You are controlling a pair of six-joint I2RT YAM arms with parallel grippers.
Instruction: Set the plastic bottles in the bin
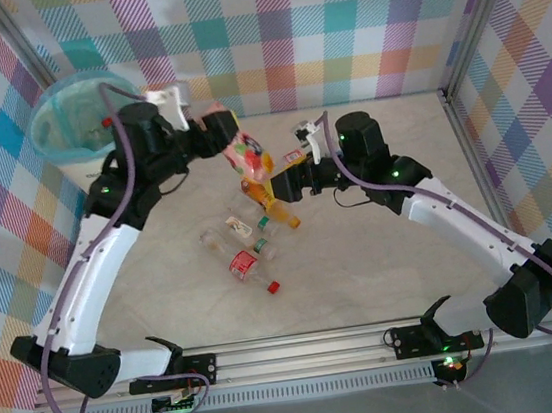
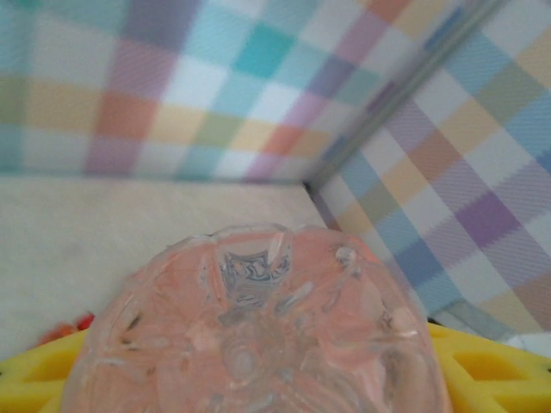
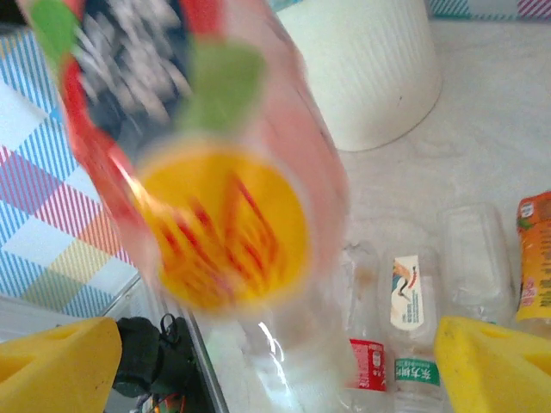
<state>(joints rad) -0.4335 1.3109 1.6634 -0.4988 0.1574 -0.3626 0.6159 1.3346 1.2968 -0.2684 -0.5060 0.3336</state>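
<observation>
Pale table (image 1: 363,256) bears bottles (image 1: 246,260) (clustered), bin (image 1: 43,134).

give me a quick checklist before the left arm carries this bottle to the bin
1. Left end effector shut on the labelled bottle: ok, the bottle's base sits between its yellow fingers.
2. Right end effector open: ok, its fingers stand wide, with gaps either side of the bottle.
3. Grip firm enough for the swing: cannot tell.
4. Bin upright with its mouth open: ok, it stands in the far left corner.
5. Table cleared of bottles: not ok, several loose bottles lie there, among them an orange bottle.
</observation>
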